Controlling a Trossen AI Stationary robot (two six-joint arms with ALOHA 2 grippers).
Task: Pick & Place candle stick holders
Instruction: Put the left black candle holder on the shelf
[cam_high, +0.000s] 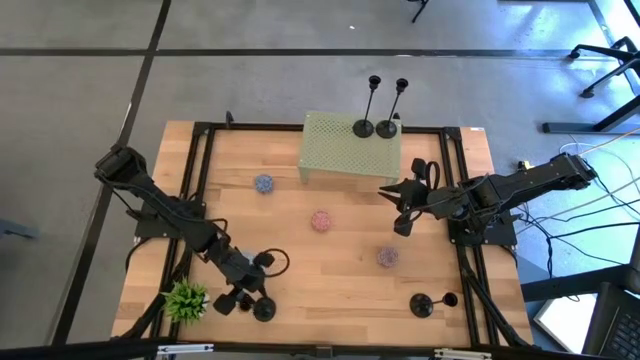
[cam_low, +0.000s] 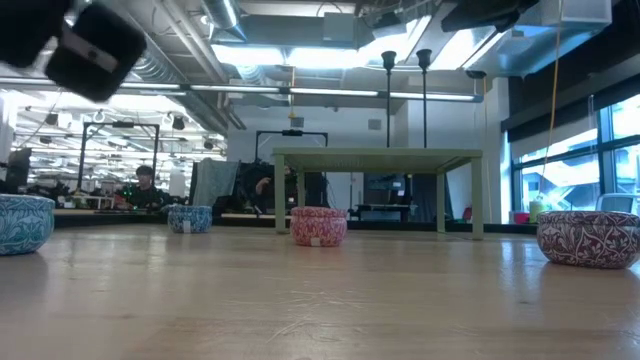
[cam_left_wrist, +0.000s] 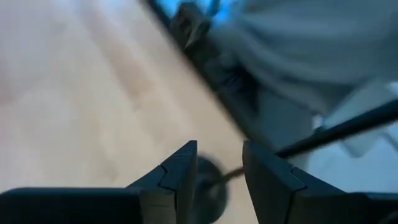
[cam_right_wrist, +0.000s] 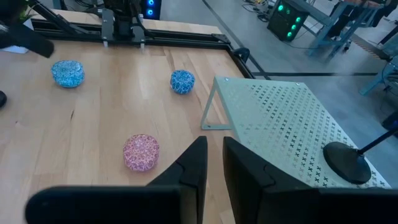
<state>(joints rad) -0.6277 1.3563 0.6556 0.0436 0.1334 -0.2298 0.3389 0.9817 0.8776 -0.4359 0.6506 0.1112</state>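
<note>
Candle stick holders: two upright on the green perforated stand (cam_high: 350, 147), two near the table's front edge.

Upright pair (cam_high: 374, 105) occupies the stand's far right corner, bases side by side. One holder (cam_high: 432, 303) stands upright near the front right edge, open wood around it. Left gripper (cam_high: 250, 296) at the front left, fingers part-open astride the fourth holder (cam_left_wrist: 208, 186), beside the green plant (cam_high: 186, 300). Right gripper (cam_high: 399, 205) hovers right of the stand, fingers nearly closed, empty.

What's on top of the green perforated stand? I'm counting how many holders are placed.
Two candle stick holders stand upright on the green stand, side by side near one corner. Under it, nothing shows in the low view.
</note>
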